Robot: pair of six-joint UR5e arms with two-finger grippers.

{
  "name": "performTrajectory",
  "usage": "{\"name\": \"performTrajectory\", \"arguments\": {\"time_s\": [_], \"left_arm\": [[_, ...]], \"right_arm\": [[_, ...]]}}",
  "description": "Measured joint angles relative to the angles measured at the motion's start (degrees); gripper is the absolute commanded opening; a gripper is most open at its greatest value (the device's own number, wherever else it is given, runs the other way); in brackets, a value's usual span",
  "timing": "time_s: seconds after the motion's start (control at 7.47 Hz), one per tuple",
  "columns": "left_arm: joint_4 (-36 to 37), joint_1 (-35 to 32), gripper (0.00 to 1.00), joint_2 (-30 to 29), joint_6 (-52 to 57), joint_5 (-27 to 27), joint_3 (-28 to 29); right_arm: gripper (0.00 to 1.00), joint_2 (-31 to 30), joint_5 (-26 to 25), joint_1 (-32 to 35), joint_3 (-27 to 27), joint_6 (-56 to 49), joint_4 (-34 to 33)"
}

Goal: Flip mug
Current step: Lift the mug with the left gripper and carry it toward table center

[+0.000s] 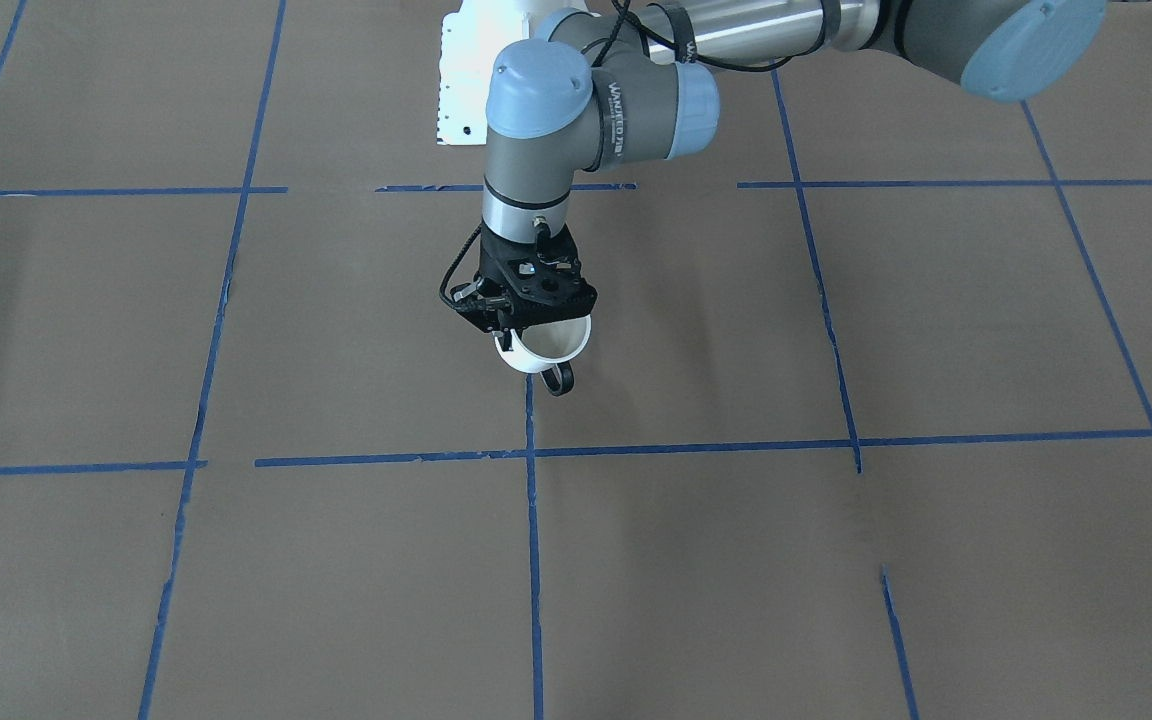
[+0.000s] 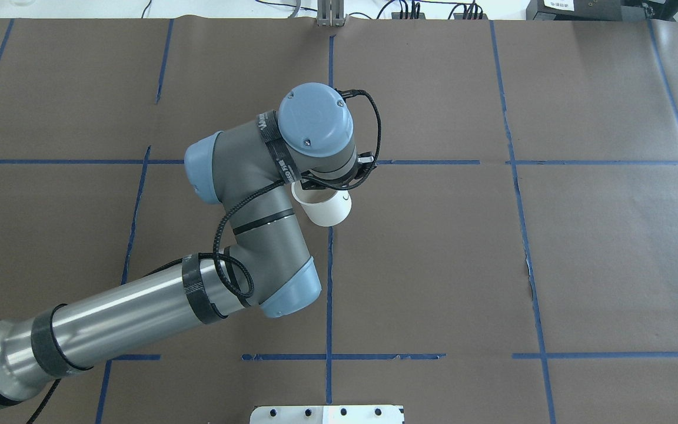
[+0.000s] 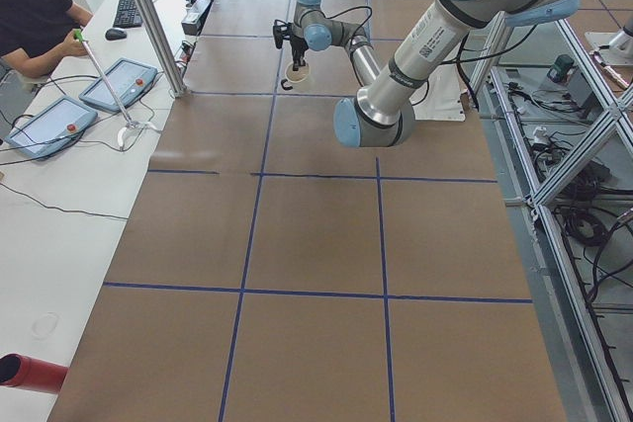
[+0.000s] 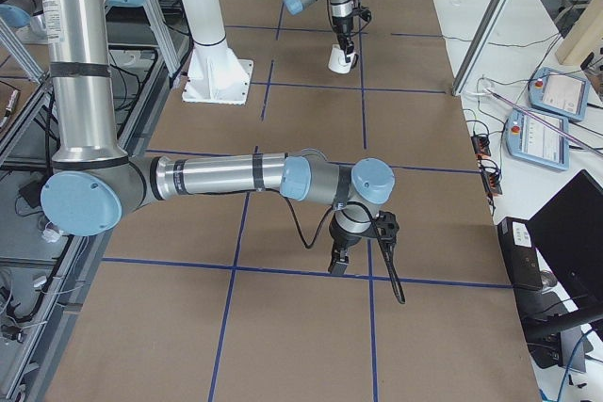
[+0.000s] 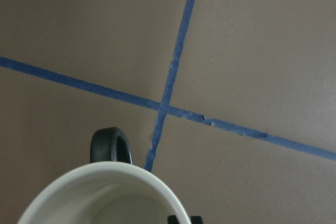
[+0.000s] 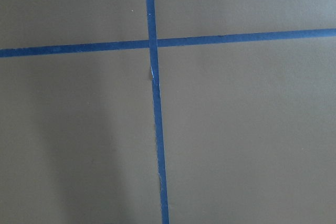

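1. Front-facing view: my left gripper (image 1: 511, 336) points straight down. Its jaws are clamped on the rim wall of the small white cylindrical mug (image 1: 542, 356), with one finger outside and the other apparently inside. The mug hangs directly beneath the hand, mouth up toward the palm. Its black loop handle (image 1: 559, 379) is on the side away from the robot. I cannot tell whether the base touches the brown paper-covered table (image 1: 836, 560).
2. Overhead view: the wrist hides the grip. The mug body shows just under the hand, with a small dark mark on its wall that is too small to read.
3. Left side view: same hold, seen from far off, and it adds nothing.
4. Right side view: the right gripper (image 4: 337, 263) hangs low over the table, well apart from the mug. It is open.
5. Left wrist view: the camera looks into the mug's mouth. What shows of the inside is bare white, and I see no contents. The handle sits beyond the rim, over crossing blue tape lines (image 5: 176, 61).
6. Right wrist view: only paper and tape show, with no fingers and no mug.
7. Judgement: the mug is probably glazed ceramic, so stiff, slick, breakable and fairly weighty for a thin rim pinch. It could pivot or slip during the turn. I'd hold the wall near the rim, clear of the handle, and set it down gently.
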Motion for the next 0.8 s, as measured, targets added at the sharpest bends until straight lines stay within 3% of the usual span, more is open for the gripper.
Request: {"name": "performTrajectory", "arguments": {"time_s": [0.27, 0.8], "left_arm": [[4.48, 1.8, 0.0, -3.2, 2.59, 4.08, 3.26], [6.52, 4.47, 0.0, -3.95, 3.48, 9.8, 5.37]], "right_arm": [[1.0, -0.03, 0.0, 0.0, 0.0, 0.0, 0.0], [1.0, -0.02, 0.0, 0.0, 0.0, 0.0, 0.0]]}}
